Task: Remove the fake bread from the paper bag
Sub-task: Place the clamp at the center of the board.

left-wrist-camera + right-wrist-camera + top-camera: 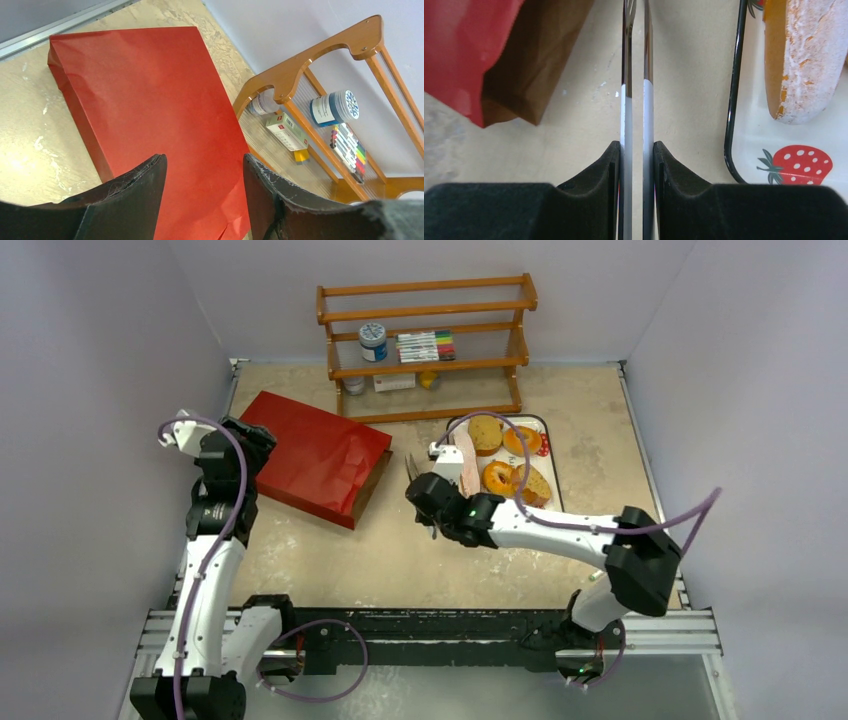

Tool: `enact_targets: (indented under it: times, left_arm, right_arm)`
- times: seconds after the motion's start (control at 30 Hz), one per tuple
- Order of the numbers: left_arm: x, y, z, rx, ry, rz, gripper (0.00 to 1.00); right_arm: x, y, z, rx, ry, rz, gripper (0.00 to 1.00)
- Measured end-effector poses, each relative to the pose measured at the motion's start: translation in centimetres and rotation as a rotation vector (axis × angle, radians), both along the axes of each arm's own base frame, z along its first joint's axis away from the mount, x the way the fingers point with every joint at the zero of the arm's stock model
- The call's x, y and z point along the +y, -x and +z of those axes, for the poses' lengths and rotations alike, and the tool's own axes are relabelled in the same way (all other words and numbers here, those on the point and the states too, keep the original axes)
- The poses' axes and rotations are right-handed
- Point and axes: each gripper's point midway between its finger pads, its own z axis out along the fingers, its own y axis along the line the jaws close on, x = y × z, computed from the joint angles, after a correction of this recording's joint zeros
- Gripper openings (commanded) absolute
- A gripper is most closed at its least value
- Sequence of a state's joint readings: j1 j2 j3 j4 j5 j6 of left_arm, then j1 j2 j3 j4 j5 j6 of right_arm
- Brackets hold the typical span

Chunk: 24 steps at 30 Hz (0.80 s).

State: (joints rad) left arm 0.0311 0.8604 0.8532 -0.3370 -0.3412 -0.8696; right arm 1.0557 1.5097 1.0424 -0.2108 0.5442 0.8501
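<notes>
My right pincer [636, 147] clenched on tongs [647, 100] near paper bag [315, 455] mouth; left pincer [204, 160] released over bag. I fear shut tongs shove unpinned bag across worktop [420, 570], or tear paper

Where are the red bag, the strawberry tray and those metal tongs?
paper bag [318, 455]: top view, middle of its red face.
tray [732, 95]: right wrist view, its black rim.
tongs [647, 120]: right wrist view, white part of right arm.
</notes>
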Motion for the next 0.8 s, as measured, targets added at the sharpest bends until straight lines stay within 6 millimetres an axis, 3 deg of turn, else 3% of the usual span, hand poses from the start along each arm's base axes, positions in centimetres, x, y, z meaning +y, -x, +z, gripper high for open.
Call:
enact_targets:
  times: [0.23,0.5,0.6,0.8]
  left_arm:
    - [0.1,0.9,0.2,0.006,-0.015,-0.002,0.56]
    - [0.2,1.3,0.1,0.021,-0.034,-0.005,0.56]
    - [0.2,1.5,-0.2,0.035,-0.048,-0.009,0.57]
    - [0.4,1.8,-1.0,0.080,-0.070,-0.016,0.57]
  right_arm:
    - [1.7,0.3,-4.5,-0.060,0.125,0.019,0.25]
    - [2.5,1.1,-10.4,-0.030,0.192,0.007,0.36]
    - [3.1,0.9,-10.4,-0.036,0.161,0.002,0.43]
    - [4.2,0.6,-10.3,-0.032,0.150,0.009,0.70]
